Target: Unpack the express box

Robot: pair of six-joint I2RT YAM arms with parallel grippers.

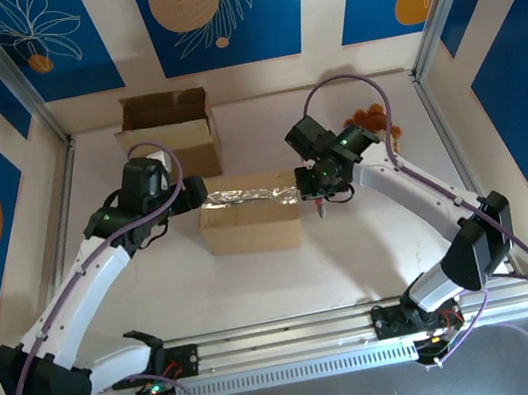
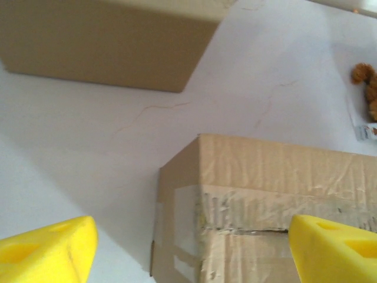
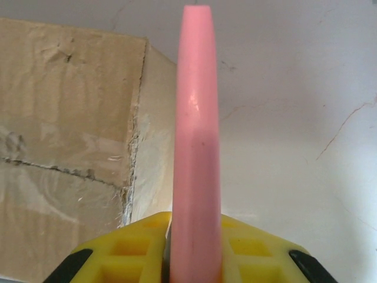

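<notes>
The gripper (image 3: 194, 250) clamps a pink tool (image 3: 195, 118), its tip over the table (image 3: 294, 88), just beside the box (image 3: 65, 118).

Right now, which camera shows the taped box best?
The top view: the whole taped box is visible, with crumpled tape along its top. The left wrist view catches one end with its taped seam; the right wrist view, a corner beside the pink tool.

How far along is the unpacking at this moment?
Done: the tape along the taped box top looks slit and crumpled. In hand: the right gripper is shut on a pink tool at the box's right end, and the left gripper is open at its left end. Left: flaps closed, nothing taken out yet.
</notes>
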